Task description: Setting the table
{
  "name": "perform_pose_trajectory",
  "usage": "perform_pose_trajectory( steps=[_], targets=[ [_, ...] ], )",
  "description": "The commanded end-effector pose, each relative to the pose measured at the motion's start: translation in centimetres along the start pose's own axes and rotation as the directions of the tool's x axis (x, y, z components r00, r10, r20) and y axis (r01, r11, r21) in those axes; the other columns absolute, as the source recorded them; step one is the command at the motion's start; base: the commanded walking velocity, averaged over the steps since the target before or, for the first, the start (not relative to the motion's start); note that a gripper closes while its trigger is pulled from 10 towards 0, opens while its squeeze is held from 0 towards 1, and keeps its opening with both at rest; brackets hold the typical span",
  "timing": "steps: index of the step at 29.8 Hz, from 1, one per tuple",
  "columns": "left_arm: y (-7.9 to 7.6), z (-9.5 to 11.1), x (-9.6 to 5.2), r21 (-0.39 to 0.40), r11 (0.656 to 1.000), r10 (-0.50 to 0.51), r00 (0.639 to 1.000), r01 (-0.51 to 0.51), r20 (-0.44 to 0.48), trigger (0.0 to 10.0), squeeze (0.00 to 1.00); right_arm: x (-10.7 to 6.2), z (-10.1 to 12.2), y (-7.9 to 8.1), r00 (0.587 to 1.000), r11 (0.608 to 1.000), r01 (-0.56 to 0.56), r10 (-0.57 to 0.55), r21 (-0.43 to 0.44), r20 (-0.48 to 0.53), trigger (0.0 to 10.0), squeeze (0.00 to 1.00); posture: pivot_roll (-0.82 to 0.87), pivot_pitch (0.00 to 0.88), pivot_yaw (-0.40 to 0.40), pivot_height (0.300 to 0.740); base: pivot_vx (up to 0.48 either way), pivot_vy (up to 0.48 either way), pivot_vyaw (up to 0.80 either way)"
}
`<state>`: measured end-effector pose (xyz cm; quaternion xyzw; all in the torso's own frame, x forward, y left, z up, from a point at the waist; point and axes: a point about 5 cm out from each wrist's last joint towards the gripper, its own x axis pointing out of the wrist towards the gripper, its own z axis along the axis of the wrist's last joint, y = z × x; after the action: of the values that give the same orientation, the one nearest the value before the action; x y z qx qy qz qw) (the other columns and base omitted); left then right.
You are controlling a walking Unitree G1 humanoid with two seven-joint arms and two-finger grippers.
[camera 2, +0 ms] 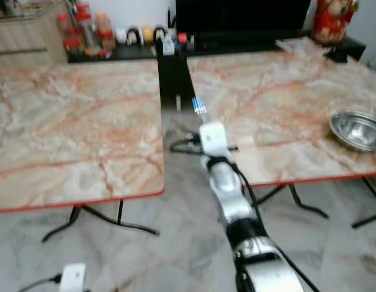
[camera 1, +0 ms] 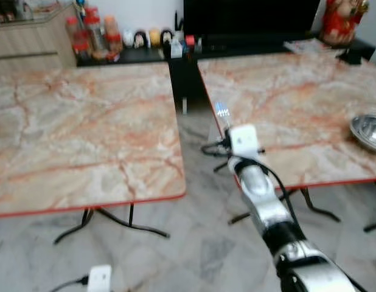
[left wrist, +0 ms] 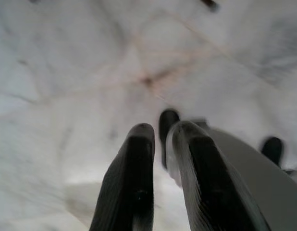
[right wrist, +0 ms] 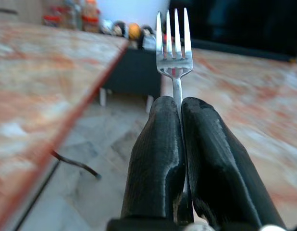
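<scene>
My right gripper [right wrist: 179, 103] is shut on the handle of a steel fork [right wrist: 173, 48], whose tines stick out forward past the fingertips. In the eye views the fork [camera 1: 222, 111] is held in the gap between two marble-topped tables, at the near left corner of the right table [camera 1: 297, 97]. A steel bowl [camera 1: 369, 131] sits on that table near its front edge. The left table [camera 1: 84, 134] has a bare top. My left gripper [left wrist: 163, 131] hangs low over the pale floor, fingers together with nothing between them.
A tiled floor strip [camera 1: 200, 201] runs between the tables, with black metal table legs [camera 1: 109, 222] below. At the back, a dark low cabinet [camera 1: 145, 56] carries jars and small items, a black screen [camera 1: 249, 18] and a red figurine [camera 1: 343, 18].
</scene>
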<state>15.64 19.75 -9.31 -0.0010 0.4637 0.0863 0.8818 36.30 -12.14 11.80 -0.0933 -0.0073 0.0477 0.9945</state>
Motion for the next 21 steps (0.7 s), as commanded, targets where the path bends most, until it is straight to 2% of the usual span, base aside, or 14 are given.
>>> perform_pose_trajectory(
  steps=[1,6,21],
  targets=[
    [0.85,0.35,0.07,0.001,1.0,0.023,1.0,-0.023,0.005,10.0,0.0,0.3,0.78,0.77,1.0,1.0,-0.015,0.015,0.014,0.02,10.0,0.0,-0.03,0.0,0.019,0.74,0.0,-0.39,0.0],
    [0.84,0.37,0.07,0.0,1.0,0.023,1.0,-0.023,0.007,10.0,0.0,0.29,0.81,1.06,1.0,1.0,-0.023,0.022,0.017,0.022,10.0,0.0,-0.02,0.0,0.018,0.74,0.0,-0.391,0.0],
    [0.72,0.39,0.06,0.002,1.0,0.02,1.0,-0.02,0.012,10.0,0.0,0.35,0.76,1.25,0.999,0.999,-0.031,0.031,0.008,0.02,10.0,0.0,-0.03,0.0,0.015,0.74,0.244,-0.389,0.0]
  ],
)
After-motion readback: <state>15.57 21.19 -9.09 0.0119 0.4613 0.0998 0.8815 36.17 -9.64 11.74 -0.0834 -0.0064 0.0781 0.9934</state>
